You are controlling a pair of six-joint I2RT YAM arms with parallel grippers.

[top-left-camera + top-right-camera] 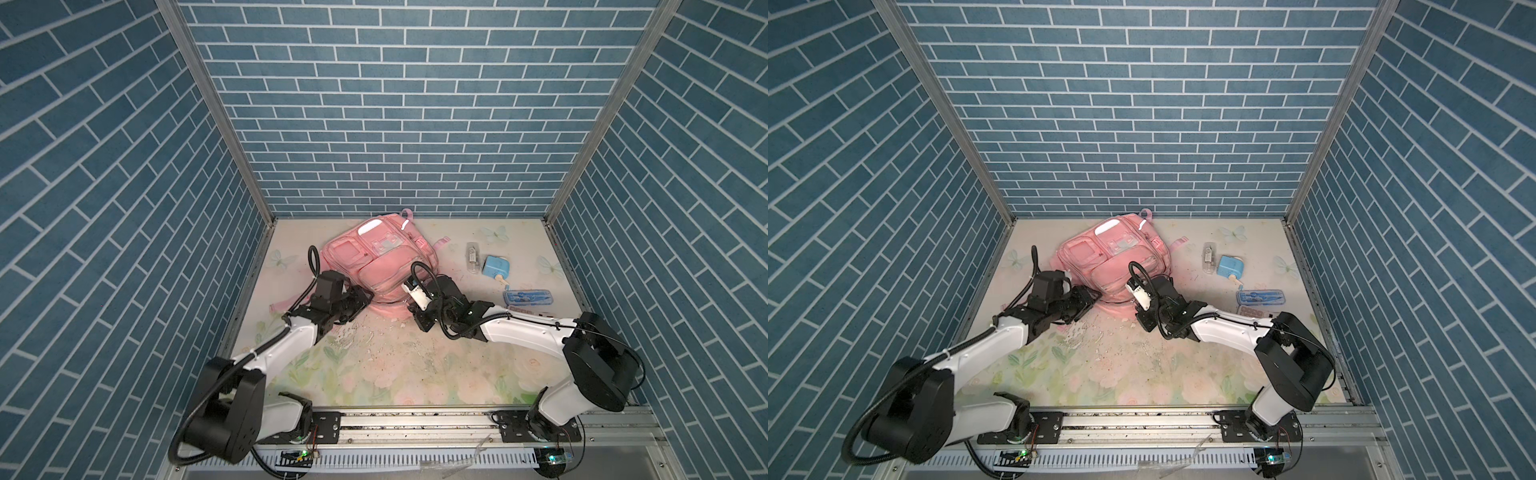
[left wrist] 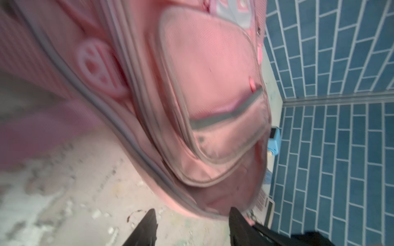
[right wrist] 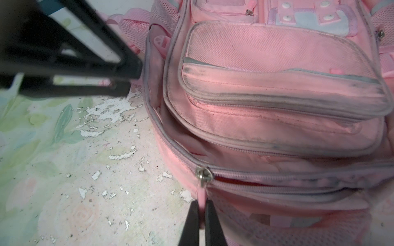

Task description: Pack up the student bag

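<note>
Your right gripper [image 3: 201, 202] has its jaws pinched together on the pink zip pull [image 3: 201, 193], which hangs from a small metal slider [image 3: 204, 176] at the end of the pink backpack [image 3: 277, 95] nearest the arm bases. From that slider the zip line curves along the bag's edge toward your left gripper [image 2: 193, 213], and is closed along that stretch; on the other side of the slider the two sides stand parted, showing pink lining. Your left gripper's jaws stand apart with nothing between them. One black finger [image 2: 236, 215] sits right at the bag's corner, but the view is too blurred to tell whether it touches. In both top views the backpack lies front side up on the table [image 1: 395, 374], toward the back and a little left of centre, with its carry loop pointing at the back wall. The left gripper is at the near left corner of the bag and the right gripper at its near right corner. The table has a pale flowered cover, flaked and worn in front of the bag. To the right of the bag, well apart from it, lie a small clear case [image 1: 471, 257], a light blue box [image 1: 496, 266] and, nearer your right arm, a flat blue case [image 1: 528, 298]. Blue brick-patterned walls [image 1: 395, 104] close in three sides.
</note>
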